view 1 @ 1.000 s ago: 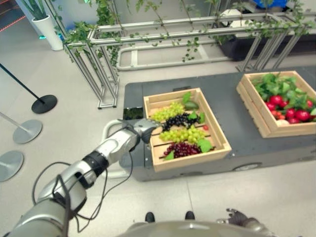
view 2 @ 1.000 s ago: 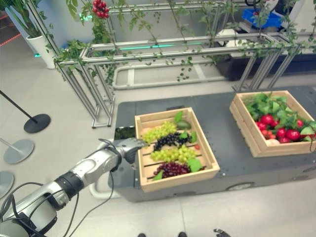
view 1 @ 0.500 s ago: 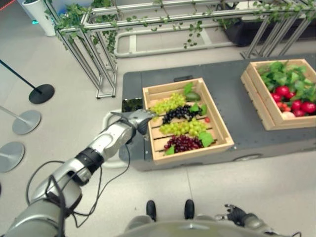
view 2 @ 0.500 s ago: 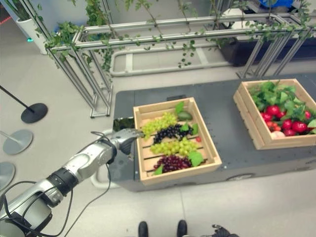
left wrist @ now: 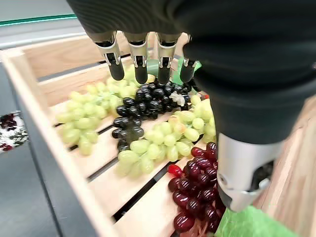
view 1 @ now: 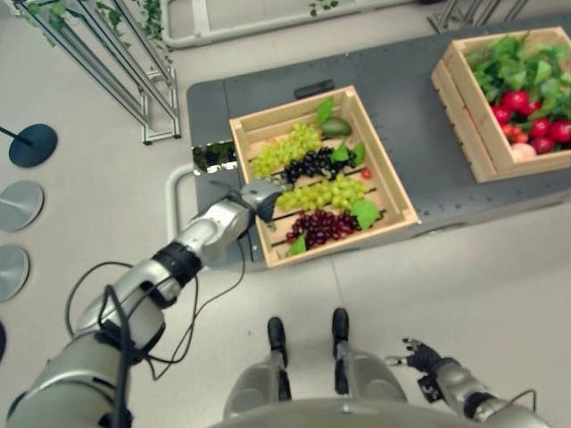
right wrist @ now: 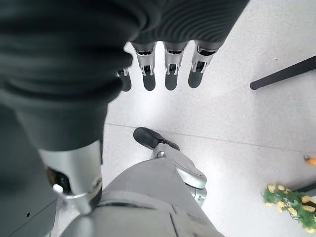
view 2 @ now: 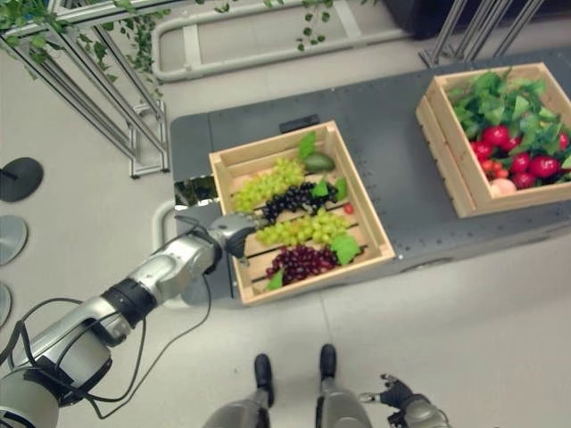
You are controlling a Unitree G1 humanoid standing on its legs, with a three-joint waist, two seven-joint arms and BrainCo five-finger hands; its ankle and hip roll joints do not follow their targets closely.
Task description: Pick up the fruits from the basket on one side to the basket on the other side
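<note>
Our left hand (view 1: 261,196) is hovering at the near left wall of the slatted wooden crate of grapes (view 1: 385,183), fingers (left wrist: 141,68) straight and released, holding nothing. Past them are lying a pale green grape bunch (left wrist: 163,144), a black grape bunch (left wrist: 140,106) and a dark red grape bunch (left wrist: 197,187). We are judging these bunches light, soft and loosely jointed; a hold round the bunch's thick middle looks safest. Our right hand (view 1: 419,357) is hanging open low at our side. The far wooden crate of red fruit and green leaves (view 2: 464,192) is standing well apart on the grey platform (view 2: 406,227), its contents partly hidden by leaves.
</note>
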